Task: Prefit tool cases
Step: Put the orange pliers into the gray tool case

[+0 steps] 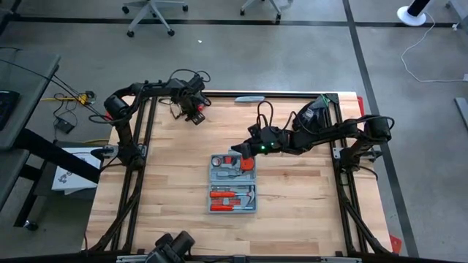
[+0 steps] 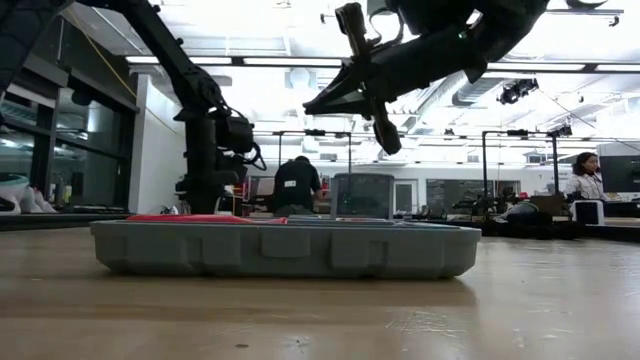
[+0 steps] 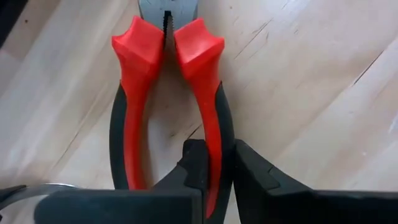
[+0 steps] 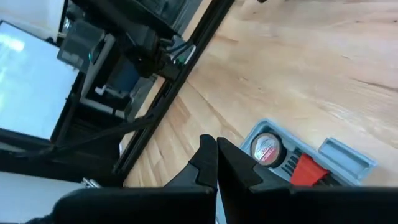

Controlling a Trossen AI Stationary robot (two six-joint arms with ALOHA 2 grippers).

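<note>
The grey-blue tool case (image 1: 232, 183) lies open and flat on the wooden table, with red-handled tools in its slots. It also fills the middle of the low view (image 2: 285, 248). Red-and-black pliers (image 3: 168, 93) lie on the bare wood near the table's far left corner. My left gripper (image 1: 194, 111) stands over them, pointing down, shut on one handle (image 3: 214, 177). My right gripper (image 1: 248, 148) hovers shut above the case's far end (image 4: 298, 155), touching nothing. My left gripper pinches one of the pliers' two handles (image 3: 214, 146) between its two fingers (image 3: 194, 165), toward the handle's free end. The fingers come from above, pointing down, one on each side of that handle. The other handle lies outside the hold. The pliers lie flat on the table.
Black frame rails (image 1: 135, 139) run along the table's left and right edges. A tape measure (image 4: 266, 148) sits in the case's far corner. A grey flat object (image 1: 248, 98) lies at the far edge. People (image 2: 298, 185) stand in the room beyond the table.
</note>
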